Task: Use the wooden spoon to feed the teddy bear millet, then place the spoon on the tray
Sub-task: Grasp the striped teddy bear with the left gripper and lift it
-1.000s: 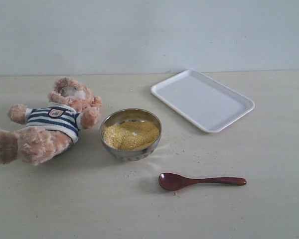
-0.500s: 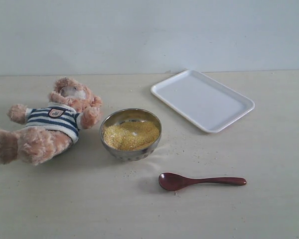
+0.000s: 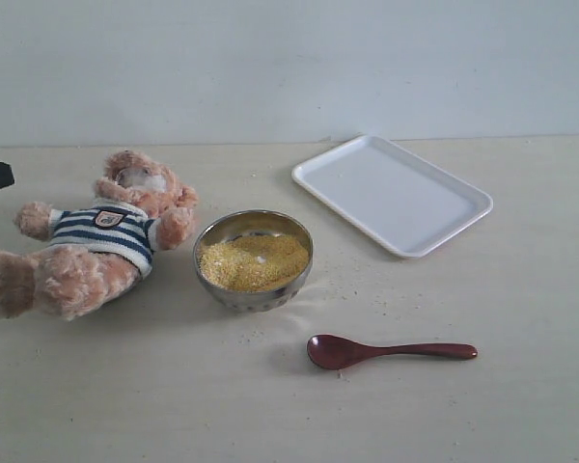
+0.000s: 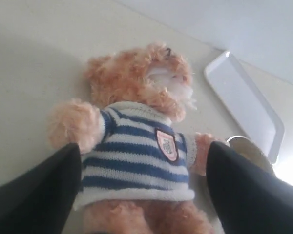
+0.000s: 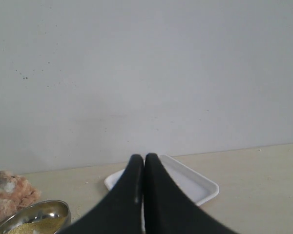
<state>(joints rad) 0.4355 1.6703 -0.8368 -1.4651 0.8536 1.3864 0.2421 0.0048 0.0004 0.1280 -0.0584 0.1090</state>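
Left wrist view showed our left gripper (image 4: 144,146) spread wide, seemingly over the teddy bear (image 4: 136,97); our right gripper (image 5: 144,161) was closed, empty. Feeding had not begun: next we needed to grasp the teddy bear.

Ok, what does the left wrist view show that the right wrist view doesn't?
Only the left wrist view: the open left gripper and the striped shirt and badge on the teddy bear. Only the right wrist view: the shut right gripper and the millet. Both: the teddy bear, the tray and the steel bowl. Neither shows the wooden spoon.
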